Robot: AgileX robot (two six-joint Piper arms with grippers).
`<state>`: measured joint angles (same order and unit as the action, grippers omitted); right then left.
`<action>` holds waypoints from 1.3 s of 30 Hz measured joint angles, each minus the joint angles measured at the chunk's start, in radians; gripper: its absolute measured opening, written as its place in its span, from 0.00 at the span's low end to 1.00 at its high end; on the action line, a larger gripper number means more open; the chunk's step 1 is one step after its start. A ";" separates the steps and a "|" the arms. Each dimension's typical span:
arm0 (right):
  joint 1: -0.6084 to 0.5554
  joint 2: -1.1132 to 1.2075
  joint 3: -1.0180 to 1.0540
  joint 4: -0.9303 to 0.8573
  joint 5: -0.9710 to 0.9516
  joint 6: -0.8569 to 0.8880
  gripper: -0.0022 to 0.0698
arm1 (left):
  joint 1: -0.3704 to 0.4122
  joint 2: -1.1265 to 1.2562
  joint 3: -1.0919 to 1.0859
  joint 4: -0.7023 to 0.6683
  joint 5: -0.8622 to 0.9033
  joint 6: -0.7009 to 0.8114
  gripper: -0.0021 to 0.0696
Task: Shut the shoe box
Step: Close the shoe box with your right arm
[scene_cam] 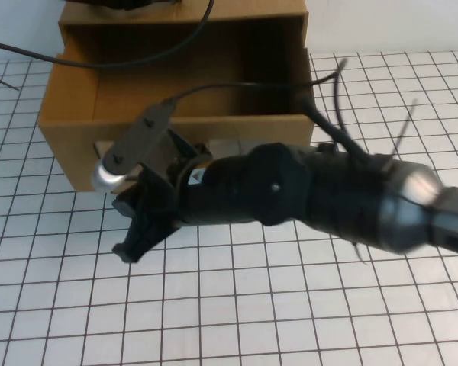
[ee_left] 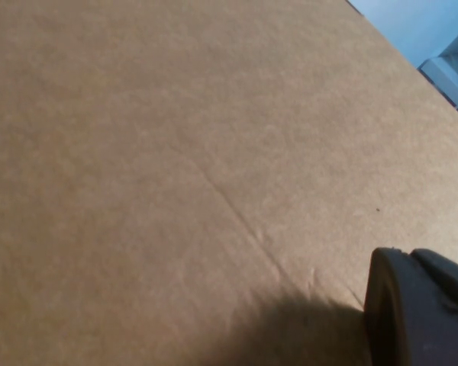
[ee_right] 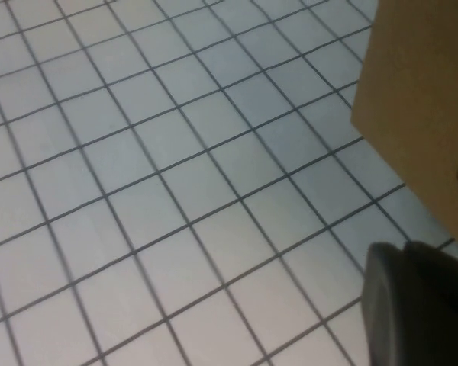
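Observation:
The shoe box (scene_cam: pixel 69 145) is brown cardboard and stands at the back of the table, its drawer pulled out toward me with the top open. Its front face is mostly hidden behind my right arm, so the window and tab do not show clearly. My right gripper (scene_cam: pixel 133 225) reaches in from the right and sits just in front of the drawer's front face, near its left end. A corner of the box shows in the right wrist view (ee_right: pixel 420 99). My left gripper (ee_left: pixel 420 313) is close against a plain cardboard face of the box (ee_left: pixel 175 168).
The table (scene_cam: pixel 237 305) is white with a dark grid. Black cables (scene_cam: pixel 137 57) hang across the open drawer. My right arm (scene_cam: pixel 343 198) spans the middle of the table. The left arm (scene_cam: pixel 130 4) barely shows at the top edge, over the box.

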<state>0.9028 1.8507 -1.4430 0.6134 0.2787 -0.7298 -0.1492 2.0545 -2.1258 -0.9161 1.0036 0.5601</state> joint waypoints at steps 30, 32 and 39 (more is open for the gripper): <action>-0.233 0.314 -0.470 0.001 0.086 -0.035 0.01 | 0.000 0.002 -0.002 -0.007 0.002 0.014 0.02; -0.235 0.314 -0.470 0.008 0.091 -0.052 0.01 | 0.000 0.002 -0.002 -0.007 0.002 0.014 0.02; -0.239 0.296 -0.472 0.014 0.119 -0.076 0.01 | 0.000 0.002 -0.002 -0.007 0.002 0.014 0.02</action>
<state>0.6640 2.1463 -1.9146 0.6271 0.3982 -0.8055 -0.1492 2.0563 -2.1274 -0.9235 1.0057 0.5739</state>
